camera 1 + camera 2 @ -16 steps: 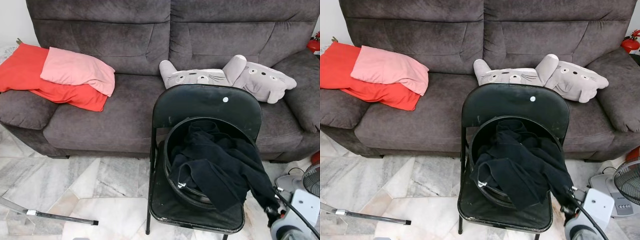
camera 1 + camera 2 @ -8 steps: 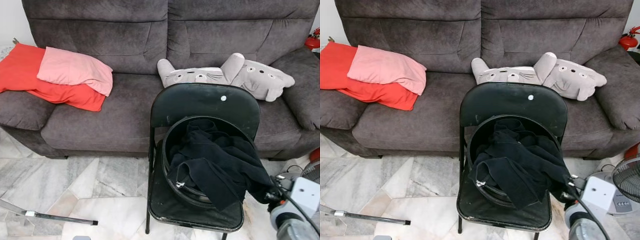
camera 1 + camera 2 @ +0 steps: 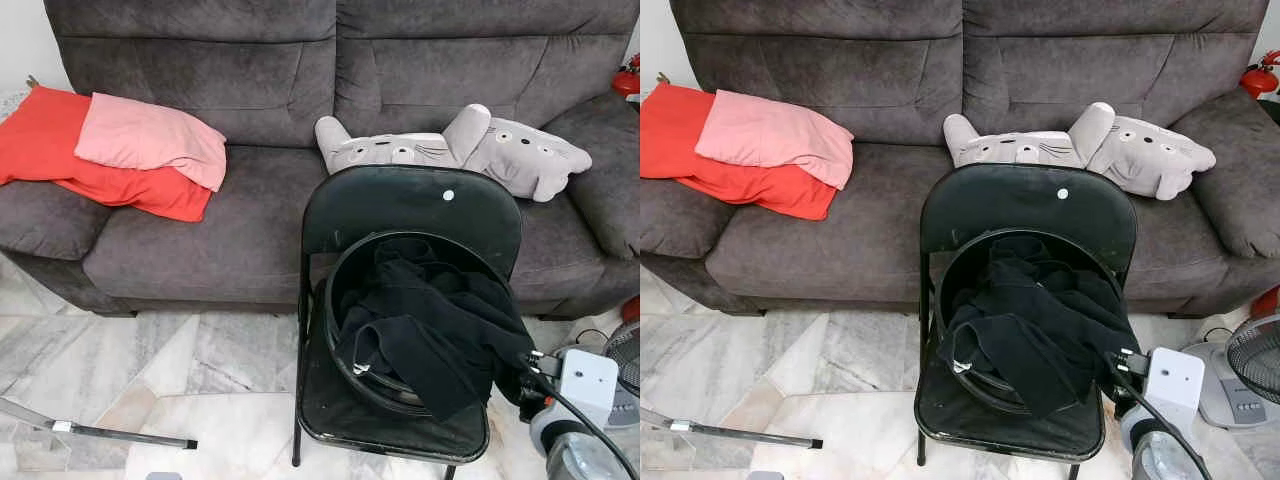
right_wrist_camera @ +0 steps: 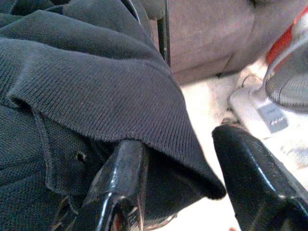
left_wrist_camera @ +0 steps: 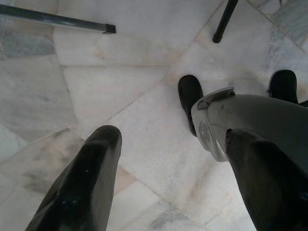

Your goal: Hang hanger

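Note:
A black garment (image 3: 430, 320) lies heaped in a round black basket (image 3: 335, 300) on a black folding chair (image 3: 410, 205). A small silvery piece (image 3: 358, 369) shows at the garment's front fold. My right gripper (image 3: 520, 385) is at the garment's right hanging edge, beside the chair seat. In the right wrist view it (image 4: 180, 149) stands open, one finger (image 4: 122, 168) tucked under the knit hem (image 4: 110, 91), the other finger (image 4: 245, 163) apart in the air. My left gripper (image 5: 171, 137) hangs open over the marble floor.
A grey sofa (image 3: 250, 220) stands right behind the chair, with red and pink cushions (image 3: 120, 150) and a grey cat plush (image 3: 470, 150) on it. A fan (image 3: 1255, 360) and its base stand on the floor at right. A metal bar (image 3: 110, 435) lies at left.
My right gripper has risen and moved left, in against the garment's hanging edge. The chair, basket and garment have stayed put.

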Motion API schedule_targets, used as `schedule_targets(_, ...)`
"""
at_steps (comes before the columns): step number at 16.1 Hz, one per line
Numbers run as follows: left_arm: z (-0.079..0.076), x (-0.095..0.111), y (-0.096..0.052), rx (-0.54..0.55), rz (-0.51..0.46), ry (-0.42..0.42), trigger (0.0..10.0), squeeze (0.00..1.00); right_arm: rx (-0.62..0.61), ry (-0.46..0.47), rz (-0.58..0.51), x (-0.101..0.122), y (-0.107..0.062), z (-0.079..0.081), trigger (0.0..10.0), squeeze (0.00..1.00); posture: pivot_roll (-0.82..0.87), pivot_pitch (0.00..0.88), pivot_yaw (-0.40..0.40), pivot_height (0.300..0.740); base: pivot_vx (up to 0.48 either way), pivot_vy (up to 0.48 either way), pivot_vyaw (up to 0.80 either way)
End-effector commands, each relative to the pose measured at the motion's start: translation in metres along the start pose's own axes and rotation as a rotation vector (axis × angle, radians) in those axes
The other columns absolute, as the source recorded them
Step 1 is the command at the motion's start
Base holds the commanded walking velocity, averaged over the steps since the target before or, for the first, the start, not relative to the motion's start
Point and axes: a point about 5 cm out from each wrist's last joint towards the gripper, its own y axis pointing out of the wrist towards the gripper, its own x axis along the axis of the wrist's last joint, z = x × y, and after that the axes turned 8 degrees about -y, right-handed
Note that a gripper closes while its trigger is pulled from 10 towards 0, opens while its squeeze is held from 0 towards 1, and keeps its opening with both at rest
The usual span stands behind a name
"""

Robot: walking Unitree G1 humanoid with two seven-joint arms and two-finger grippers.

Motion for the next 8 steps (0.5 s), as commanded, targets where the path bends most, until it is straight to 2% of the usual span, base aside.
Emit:
schedule_targets(1, 0.0053, -0.0125, -0.0031, 0.008, 0.052, 0.016, 10.0, 0.00, -0.031, -0.041, -0.022, -0.0013, -0.0005, -0.0044, 10.0, 0.00, -0.23, 0.226, 0.023, 0.740, 0.000, 0.000, 0.00)
schedule_targets(3, 0.0050, -0.0125, -0.0031, 0.006, 0.052, 0.018, 10.0, 0.00, -0.036, -0.054, -0.036, -0.0020, -0.0018, -0.0052, 10.0, 0.00, -0.23, 0.227, 0.024, 0.740, 0.000, 0.000, 0.00)
schedule_targets(4, 0.0048, -0.0126, -0.0031, 0.004, 0.052, 0.020, 10.0, 0.00, -0.031, -0.058, -0.029, -0.0047, -0.0024, -0.0050, 2.5, 0.00, -0.23, 0.226, 0.025, 0.740, 0.000, 0.000, 0.00)
schedule_targets(5, 0.0046, -0.0125, -0.0030, 0.002, 0.052, 0.021, 10.0, 0.00, -0.027, -0.082, -0.019, -0.0069, -0.0014, -0.0053, 0.0, 0.00, -0.23, 0.226, 0.025, 0.740, 0.000, 0.000, 0.00)
schedule_targets(6, 0.0045, -0.0123, -0.0030, 0.001, 0.052, 0.022, 10.0, 0.00, -0.024, -0.109, -0.009, -0.0084, 0.0002, -0.0056, 1.6, 0.00, -0.22, 0.226, 0.025, 0.740, 0.000, 0.000, 0.00)
schedule_targets(7, 0.0044, -0.0123, -0.0030, 0.001, 0.051, 0.021, 10.0, 0.00, -0.024, -0.122, -0.006, -0.0088, 0.0011, -0.0060, 9.4, 0.00, -0.22, 0.225, 0.025, 0.740, 0.000, 0.000, 0.00)
schedule_targets(8, 0.0043, -0.0125, -0.0030, 0.001, 0.051, 0.021, 10.0, 0.00, -0.022, -0.145, -0.010, -0.0091, 0.0036, -0.0063, 10.0, 0.00, -0.22, 0.224, 0.025, 0.740, 0.000, 0.000, 0.00)
